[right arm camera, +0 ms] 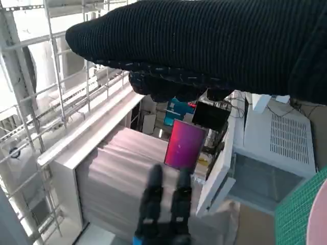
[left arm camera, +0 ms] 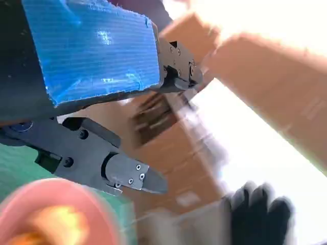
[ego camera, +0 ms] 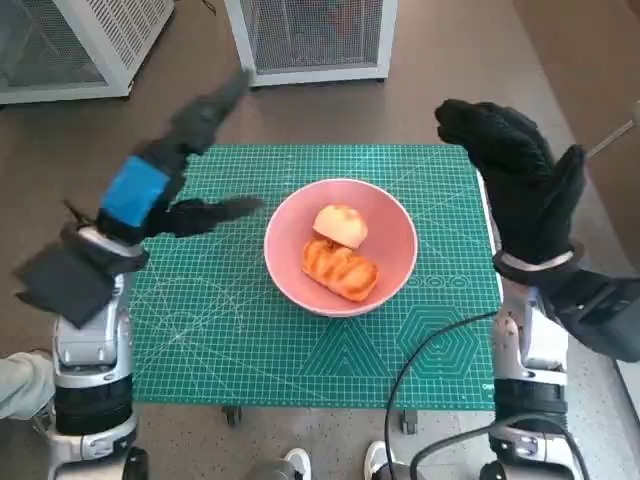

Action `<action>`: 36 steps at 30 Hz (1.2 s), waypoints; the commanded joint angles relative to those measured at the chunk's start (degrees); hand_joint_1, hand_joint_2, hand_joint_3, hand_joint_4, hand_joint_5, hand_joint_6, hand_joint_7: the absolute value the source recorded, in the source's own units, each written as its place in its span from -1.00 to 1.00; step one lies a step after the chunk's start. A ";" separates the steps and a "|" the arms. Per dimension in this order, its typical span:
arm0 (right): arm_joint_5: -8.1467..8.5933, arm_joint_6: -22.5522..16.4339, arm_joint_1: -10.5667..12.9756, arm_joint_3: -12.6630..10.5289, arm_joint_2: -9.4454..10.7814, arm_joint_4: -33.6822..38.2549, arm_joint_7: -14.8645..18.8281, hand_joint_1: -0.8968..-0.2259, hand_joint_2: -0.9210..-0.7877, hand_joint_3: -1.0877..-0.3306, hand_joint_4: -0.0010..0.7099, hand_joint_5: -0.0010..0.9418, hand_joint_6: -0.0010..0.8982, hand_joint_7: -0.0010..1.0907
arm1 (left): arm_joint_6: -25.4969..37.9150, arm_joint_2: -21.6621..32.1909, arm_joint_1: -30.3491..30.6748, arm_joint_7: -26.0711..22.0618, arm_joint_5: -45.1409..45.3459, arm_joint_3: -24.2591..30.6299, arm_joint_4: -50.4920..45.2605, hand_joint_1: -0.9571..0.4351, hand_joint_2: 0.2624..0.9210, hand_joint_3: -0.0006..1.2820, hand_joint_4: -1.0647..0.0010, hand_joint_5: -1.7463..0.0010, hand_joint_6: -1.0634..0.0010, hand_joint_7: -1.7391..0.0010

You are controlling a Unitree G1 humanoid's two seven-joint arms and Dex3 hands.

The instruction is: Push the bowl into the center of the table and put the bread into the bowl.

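A pink bowl (ego camera: 340, 246) stands near the middle of the green cutting mat (ego camera: 210, 310). Two pieces of bread lie inside it: a pale round one (ego camera: 341, 225) and a glazed brown loaf (ego camera: 341, 268). My left hand (ego camera: 165, 170) is raised above the mat's left side, fingers spread, holding nothing. My right hand (ego camera: 515, 180) is lifted over the mat's right edge, fingers apart and empty. The left wrist view shows the bowl (left arm camera: 56, 214) blurred below the left hand's fingers (left arm camera: 97, 163), with the right hand (left arm camera: 260, 212) beyond. In the right wrist view the glove (right arm camera: 214, 46) spans the frame, and the left hand (right arm camera: 163, 204) shows far off.
Two white mesh-fronted cabinets (ego camera: 310, 35) (ego camera: 70, 45) stand on the floor beyond the table's far edge. A black cable (ego camera: 430, 350) loops over the mat's front right corner. A pale sleeve (ego camera: 20, 385) shows at lower left, and shoe tips (ego camera: 335, 462) below the table's front edge.
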 commanded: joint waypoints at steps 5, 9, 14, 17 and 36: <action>-1.85 1.00 -0.31 0.91 0.58 -1.43 -2.98 -0.18 -1.00 -0.09 -0.43 -1.00 -0.77 -0.54 | -5.46 -3.01 2.01 1.59 -4.82 0.71 1.58 -0.46 1.00 -0.54 0.52 0.95 0.51 0.97; -2.50 1.20 -0.76 1.40 0.86 -1.98 -3.92 -0.19 -1.00 -0.10 -0.43 -1.00 -0.77 -0.53 | -6.31 -3.70 2.19 1.41 -6.31 0.41 1.53 -0.46 1.00 -0.51 0.52 0.96 0.50 0.97; -2.93 1.22 -1.41 1.75 0.70 -2.49 -4.30 -0.17 -1.00 -0.12 -0.43 -1.00 -0.78 -0.51 | -7.39 -3.53 1.97 1.41 -5.89 -0.49 2.03 -0.50 1.00 -0.44 0.53 0.98 0.51 0.98; -2.94 0.95 -1.84 1.79 0.43 -2.36 -4.20 -0.15 -1.00 -0.12 -0.45 -1.00 -0.80 -0.51 | -7.80 -3.40 1.72 1.57 -5.56 -0.88 2.29 -0.51 1.00 -0.42 0.53 0.98 0.51 0.98; -2.48 -0.06 -4.24 1.75 -1.31 -0.26 -2.71 -0.18 -1.00 -0.10 -0.51 -1.00 -0.84 -0.49 | -6.79 -2.64 0.33 2.35 -5.26 -2.79 1.12 -0.58 1.00 -0.43 0.50 0.98 0.48 0.97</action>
